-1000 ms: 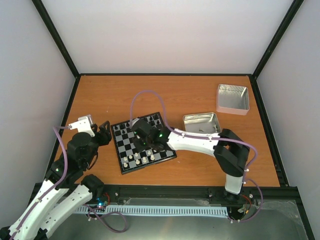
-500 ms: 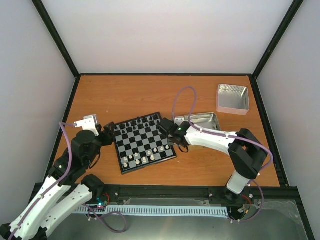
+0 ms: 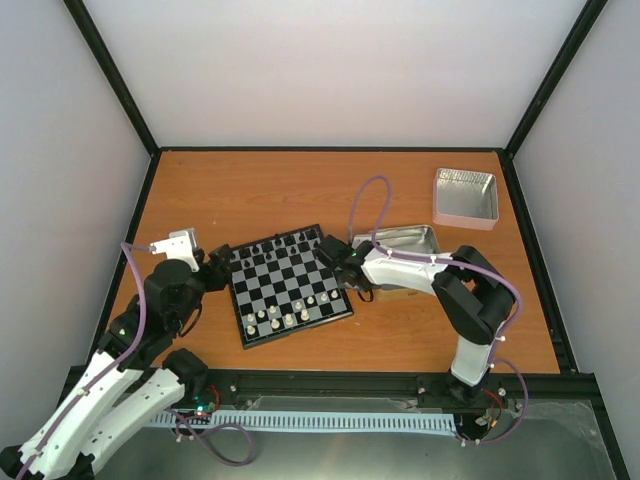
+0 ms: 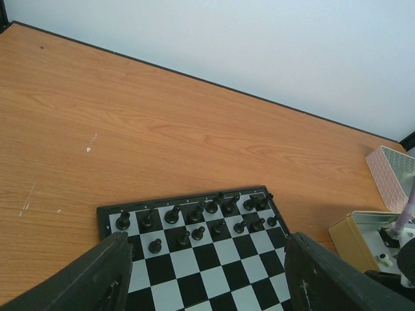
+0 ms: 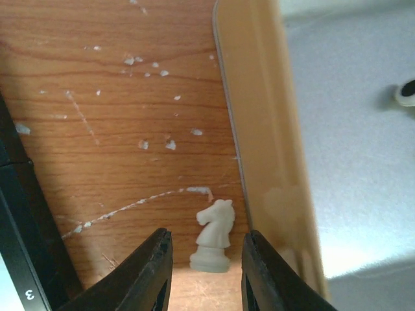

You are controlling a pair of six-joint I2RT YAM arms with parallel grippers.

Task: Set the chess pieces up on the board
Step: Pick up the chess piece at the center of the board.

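White knight (image 5: 213,245) on its side just right of board (image 3: 275,276); right gripper (image 5: 206,233) half-open astride it (no contact); left gripper (image 4: 206,243) wide, empty.

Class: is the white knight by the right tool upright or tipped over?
Tipped over: the white knight lies on its side on the table.

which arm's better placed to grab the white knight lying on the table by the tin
Right. Its open right gripper straddles the white knight, on its side on the table beside the tin. The left gripper is open at the board's opposite side.
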